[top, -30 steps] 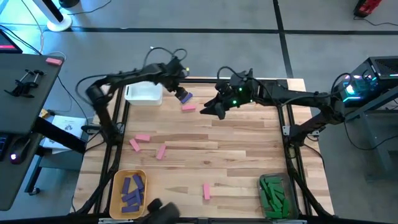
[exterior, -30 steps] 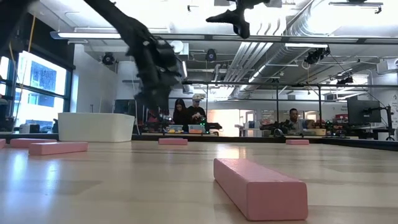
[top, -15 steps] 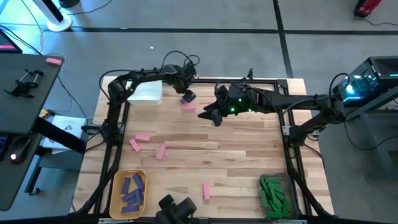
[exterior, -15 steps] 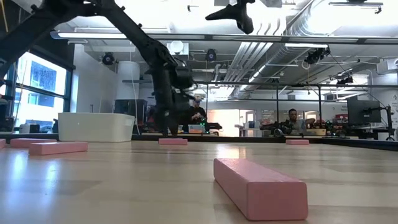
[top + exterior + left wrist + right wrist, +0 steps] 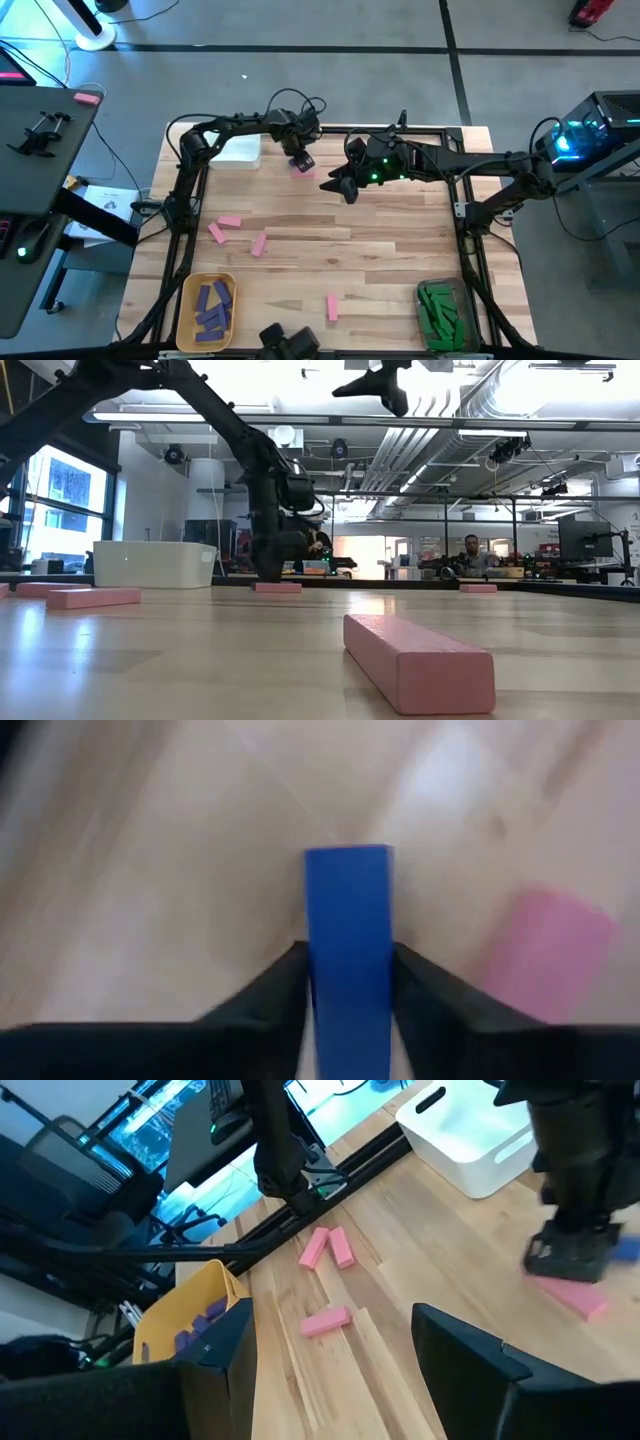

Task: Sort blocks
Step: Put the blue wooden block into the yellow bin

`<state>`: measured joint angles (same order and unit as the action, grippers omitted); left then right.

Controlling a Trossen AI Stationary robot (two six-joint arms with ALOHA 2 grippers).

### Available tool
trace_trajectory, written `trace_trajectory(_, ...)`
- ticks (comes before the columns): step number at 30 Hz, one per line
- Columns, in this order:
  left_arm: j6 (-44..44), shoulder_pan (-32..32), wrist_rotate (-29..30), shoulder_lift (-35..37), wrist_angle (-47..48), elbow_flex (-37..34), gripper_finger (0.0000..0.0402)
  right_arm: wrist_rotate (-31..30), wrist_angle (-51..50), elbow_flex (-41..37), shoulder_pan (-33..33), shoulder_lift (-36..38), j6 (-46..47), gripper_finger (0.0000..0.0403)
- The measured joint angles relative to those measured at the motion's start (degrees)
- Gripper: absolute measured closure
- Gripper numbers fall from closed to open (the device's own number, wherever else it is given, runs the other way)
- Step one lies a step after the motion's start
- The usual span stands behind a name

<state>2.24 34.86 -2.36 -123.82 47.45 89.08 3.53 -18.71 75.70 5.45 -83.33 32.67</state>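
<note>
Left gripper (image 5: 301, 160) is over the far side of the table (image 5: 380, 260), just right of the white bin (image 5: 235, 150). Wrist cam shows its 2 fingers (image 5: 270, 995) pressed against both sides of a blue block (image 5: 348, 940), so it's clamped on that one. Right beside it, on the wood, lies a pink block (image 5: 545, 950); from the low cam the gripper sits right down by that same block.

Right gripper (image 5: 338, 184) hangs in the air a bit to the right of the left one, jaws apart, nothing in them. Its wrist cam looks across the table at the other arm, the white bin and some pink blocks.

Where the rest of the blocks are:
- 2 pink ones (image 5: 228, 227) close together on the left half of the table, a third (image 5: 259, 244) just to their right
- 1 pink one (image 5: 331, 307) alone near the front edge, which is the big one up close in the low cam
- purple ones (image 5: 212, 303) piled in the yellow bin (image 5: 187, 310), front left corner
- green ones (image 5: 438, 310) stacked in the front right corner

Can't tell what kind of container the green ones sit in. A few people are in the room behind the table.
</note>
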Motion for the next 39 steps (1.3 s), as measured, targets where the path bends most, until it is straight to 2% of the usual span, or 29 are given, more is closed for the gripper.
trace_trajectory(2,1.0,0.1,-1.7,1.0,2.5,-0.2,0.0337,0.0,0.0,0.0,0.0,0.0,-1.6,0.0202)
trace_trajectory(3,1.2,0.2,-2.6,1.8,3.5,-0.4,0.0352,0.0,0.0,0.0,0.0,0.0,-2.3,0.0202)
trace_trajectory(6,0.9,1.0,-4.0,6.2,2.5,-0.5,0.0353,0.0,0.0,0.0,0.0,0.0,-4.7,0.0202)
trace_trajectory(11,1.9,1.1,-5.3,17.8,3.2,-0.3,0.0353,0.1,0.0,0.0,0.2,0.0,-8.1,0.0202)
trace_trajectory(15,2.8,-2.3,-8.4,29.5,6.3,-0.2,0.0353,0.0,-0.1,0.0,0.5,0.0,-10.3,0.0202)
trace_trajectory(19,0.3,-8.3,-6.9,39.3,13.3,-0.2,0.0353,0.0,0.0,0.0,0.5,0.0,-13.2,0.0202)
trace_trajectory(24,-14.0,-20.8,-3.0,46.3,24.8,-0.2,0.0353,0.3,0.0,0.0,0.5,-0.5,-17.3,0.0202)
trace_trajectory(28,-26.2,-33.8,-1.8,47.9,34.6,-0.2,0.0353,3.5,0.0,0.0,0.6,-1.5,-20.2,0.0202)
trace_trajectory(30,-32.3,-41.5,-2.0,48.5,36.6,-0.9,0.0353,5.1,0.0,0.0,0.5,-2.0,-19.5,0.0202)
trace_trajectory(33,-42.0,-52.6,-1.9,50.5,33.7,-4.9,0.0353,7.3,-0.1,0.0,0.1,-2.6,-15.9,0.0202)
trace_trajectory(39,-62.9,-71.7,1.4,54.9,15.6,-18.5,0.0352,7.7,0.7,0.0,-4.2,-2.7,-8.0,0.0202)
